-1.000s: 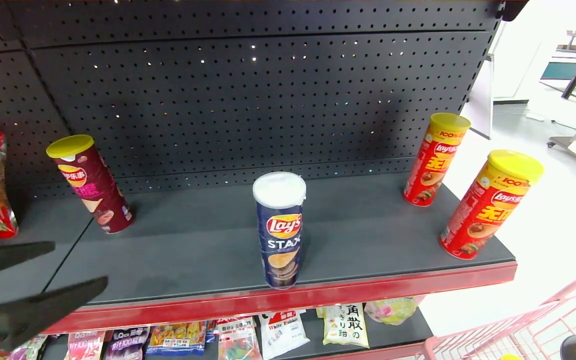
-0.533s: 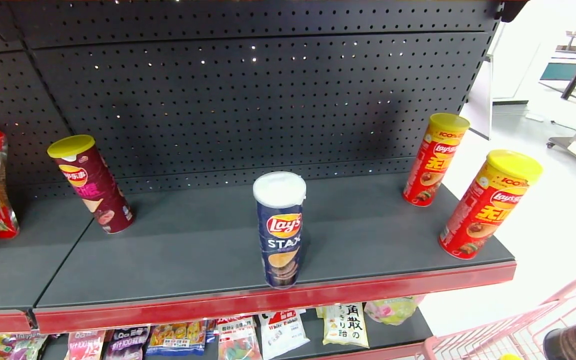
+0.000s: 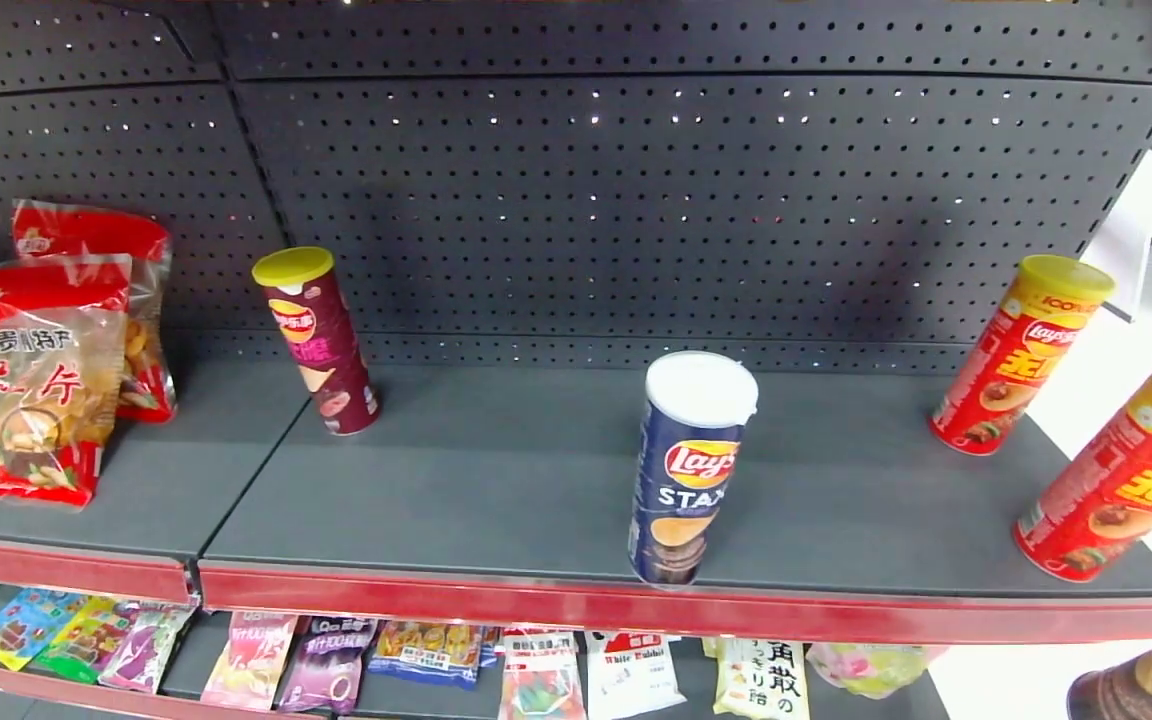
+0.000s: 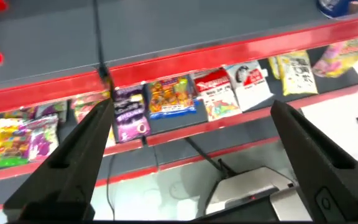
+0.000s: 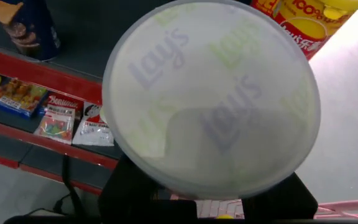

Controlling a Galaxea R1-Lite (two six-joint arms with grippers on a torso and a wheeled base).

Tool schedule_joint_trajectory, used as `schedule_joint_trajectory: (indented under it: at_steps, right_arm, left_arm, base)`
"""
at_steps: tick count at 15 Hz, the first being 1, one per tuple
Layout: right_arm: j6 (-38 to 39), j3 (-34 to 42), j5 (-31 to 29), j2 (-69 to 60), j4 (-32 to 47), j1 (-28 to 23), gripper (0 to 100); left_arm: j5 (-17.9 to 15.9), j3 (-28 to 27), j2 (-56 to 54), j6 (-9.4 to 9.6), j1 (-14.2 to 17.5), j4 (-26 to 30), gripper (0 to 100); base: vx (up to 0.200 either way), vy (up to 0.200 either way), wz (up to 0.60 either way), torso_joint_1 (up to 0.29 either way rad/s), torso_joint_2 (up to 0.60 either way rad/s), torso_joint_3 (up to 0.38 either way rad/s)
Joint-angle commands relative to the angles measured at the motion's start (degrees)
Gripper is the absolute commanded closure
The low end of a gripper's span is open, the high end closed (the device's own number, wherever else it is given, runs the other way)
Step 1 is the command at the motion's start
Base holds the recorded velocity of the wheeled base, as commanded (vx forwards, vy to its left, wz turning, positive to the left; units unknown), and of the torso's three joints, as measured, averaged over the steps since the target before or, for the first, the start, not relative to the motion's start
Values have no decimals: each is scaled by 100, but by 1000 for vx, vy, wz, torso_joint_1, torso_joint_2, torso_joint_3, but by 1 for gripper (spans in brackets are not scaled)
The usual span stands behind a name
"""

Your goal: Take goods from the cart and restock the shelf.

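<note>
A grey shelf (image 3: 456, 500) with a red front edge stands against a dark back wall (image 3: 576, 200) full of little holes. A blue can (image 3: 691, 470) stands up near the front edge. Far to its left, a dark red can (image 3: 321, 340) with a yellow lid stands near the back wall. Past that are snack bags (image 3: 46, 380). To the right of the blue can is a red can (image 3: 1021, 355), and a second red can (image 3: 1126, 470) is partly cut off by the picture's edge. Under the blue can, a lower shelf (image 3: 186, 665) holds small packets (image 3: 426, 650).

Low and to the right of the blue can, a held can (image 3: 1151, 680) peeks in at the corner, mostly cut off. Its round clear lid (image 5: 210, 93) hides the fingers of the right gripper (image 5: 207, 202), which has the can in its grip.

The left gripper (image 4: 191, 162) hangs lower than the blue can, facing the lower shelf. Its two black fingers (image 4: 73, 162) are spread wide with nothing between them.
</note>
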Motion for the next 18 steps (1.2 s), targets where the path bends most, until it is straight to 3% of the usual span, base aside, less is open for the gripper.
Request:
schedule_joint_trajectory:
  at_steps: [1,4,5,6,7,9,11,12,13,14,15,16,18]
  right_arm:
    - [-7,-44,18,8,0,19,100]
    - [19,-519,449,737,-53,45,100]
    - [107,-730,677,1300,-387,45,100]
    - [116,-747,695,1370,-448,45,100]
    - [133,-932,792,2433,-1450,45,100]
    - [124,-1037,897,3365,-2426,133,100]
    - [98,-1327,1310,4015,-2663,169,100]
    - [63,-1521,1433,4226,-2655,177,100]
    - [54,-1635,1451,4411,-2655,186,100]
    - [54,-1820,1442,4639,-2663,230,100]
    - [54,-1907,1442,4745,-2663,239,100]
    - [54,-2013,1442,4859,-2663,239,100]
    - [54,-2136,1451,4965,-2663,248,100]
  left_arm:
    - [25,3,7,-4,-3,1,0]
    - [350,223,-371,-4,-3,19,0]
    - [649,381,-635,5,-3,45,0]
    - [658,408,-670,5,-3,45,0]
    - [737,654,-1145,-21,6,54,0]
    - [772,961,-1760,-30,15,63,0]
    - [904,1234,-2217,-65,59,72,0]
    - [895,1269,-2217,-206,437,89,0]
    - [869,1216,-2015,-461,894,81,0]
    - [790,1137,-1725,-830,1289,-7,0]
    - [711,1155,-1742,-944,1324,-95,0]
    - [658,1225,-1927,-927,1324,-166,0]
    - [667,1497,-2366,-452,1298,-192,0]
  base:
    - [0,0,0,0,0,0]
    - [0,0,0,0,0,0]
    - [0,0,0,0,0,0]
    - [0,0,0,0,0,0]
    - [0,0,0,0,0,0]
    - [0,0,0,0,0,0]
    - [0,0,0,0,0,0]
    - [0,0,0,0,0,0]
    - [0,0,0,0,0,0]
    - [0,0,0,0,0,0]
    - [0,0,0,0,0,0]
    - [0,0,0,0,0,0]
    - [0,0,0,0,0,0]
